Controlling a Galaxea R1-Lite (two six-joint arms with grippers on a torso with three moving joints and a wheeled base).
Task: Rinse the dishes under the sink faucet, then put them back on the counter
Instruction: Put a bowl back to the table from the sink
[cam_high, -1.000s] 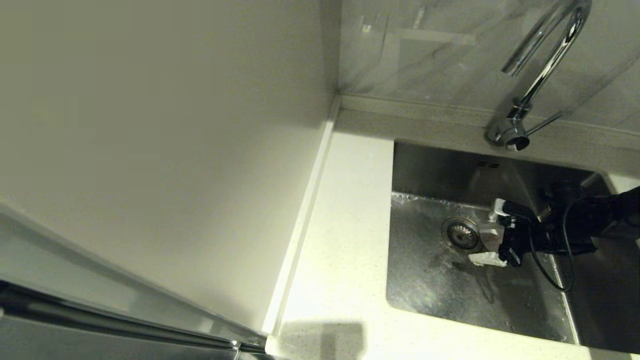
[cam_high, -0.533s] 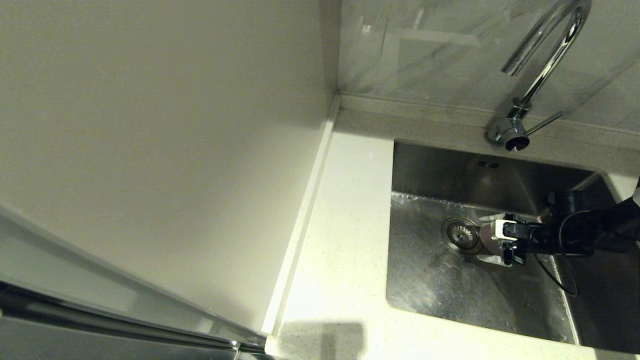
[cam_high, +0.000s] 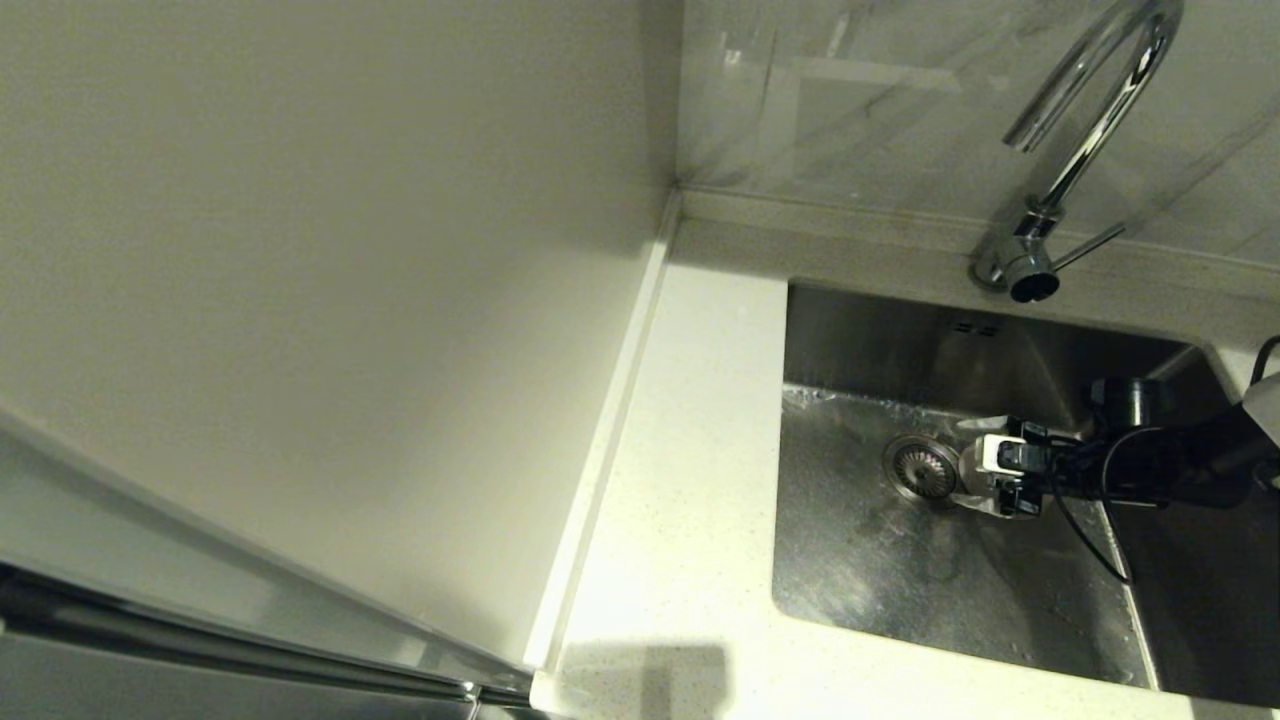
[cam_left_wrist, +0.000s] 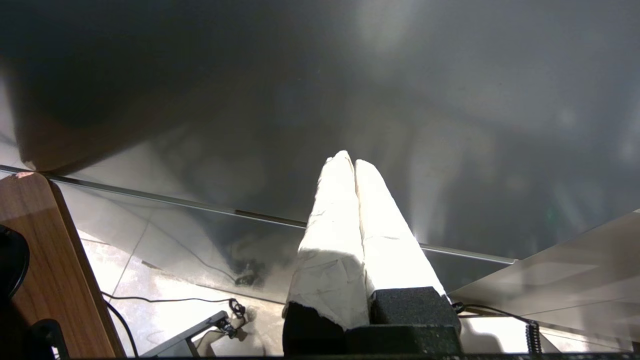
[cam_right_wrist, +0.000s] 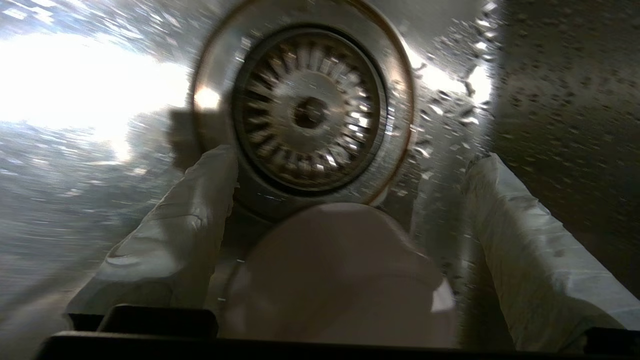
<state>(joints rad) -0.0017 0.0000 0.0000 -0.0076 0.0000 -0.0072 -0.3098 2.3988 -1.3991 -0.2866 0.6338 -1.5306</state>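
My right gripper (cam_high: 968, 468) is low inside the sink (cam_high: 880, 580), right beside the round strainer drain (cam_high: 920, 468). In the right wrist view its white-wrapped fingers (cam_right_wrist: 190, 225) stand wide apart, and the gripper (cam_right_wrist: 353, 159) is open. A pale pink bowl (cam_right_wrist: 335, 275) lies between them close to the palm, with its edge against the drain (cam_right_wrist: 310, 112). I cannot tell whether a finger touches the bowl. The sink floor is wet. My left gripper (cam_left_wrist: 350, 162) is shut and empty, parked away from the counter and absent from the head view.
The chrome faucet (cam_high: 1085, 150) arches over the sink's back edge, its lever pointing right. White speckled counter (cam_high: 690, 450) runs along the sink's left side. A plain cream wall panel (cam_high: 300, 300) closes off the left.
The right wrist has rolled, so the fingers now sit closer together in the head view. The arm has sunk a little towards the drain. The fingers stayed wide apart.
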